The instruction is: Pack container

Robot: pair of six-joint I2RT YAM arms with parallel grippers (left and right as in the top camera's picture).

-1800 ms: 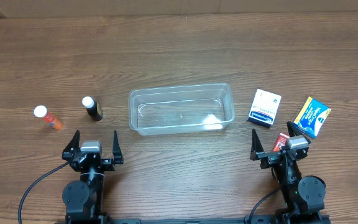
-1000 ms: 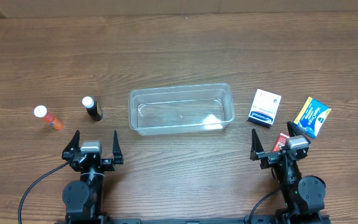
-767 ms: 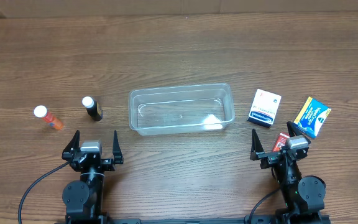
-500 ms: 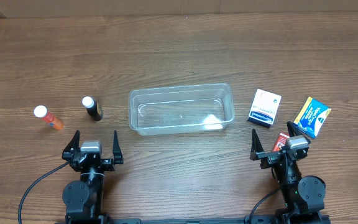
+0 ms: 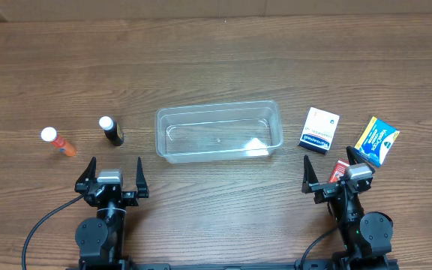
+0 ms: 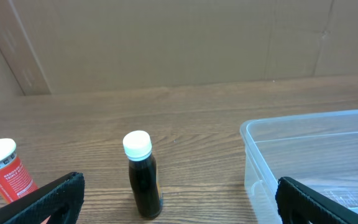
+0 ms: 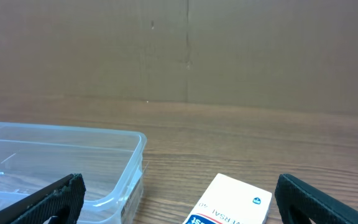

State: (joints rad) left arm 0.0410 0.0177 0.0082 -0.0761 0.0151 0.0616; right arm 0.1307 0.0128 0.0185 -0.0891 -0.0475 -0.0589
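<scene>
The clear plastic container (image 5: 217, 132) sits empty at the table's middle; it also shows in the left wrist view (image 6: 316, 155) and the right wrist view (image 7: 61, 162). A dark bottle with a white cap (image 5: 111, 130) (image 6: 140, 175) and an orange bottle with a white cap (image 5: 58, 142) (image 6: 5, 171) stand to its left. A white and blue box (image 5: 319, 130) (image 7: 232, 202), a blue and yellow box (image 5: 376, 140) and a small red box (image 5: 340, 169) lie to its right. My left gripper (image 5: 112, 174) (image 6: 179, 202) is open and empty near the front edge. My right gripper (image 5: 328, 171) (image 7: 179, 199) is open and empty beside the red box.
A brown cardboard wall (image 6: 166, 43) stands behind the table's far edge.
</scene>
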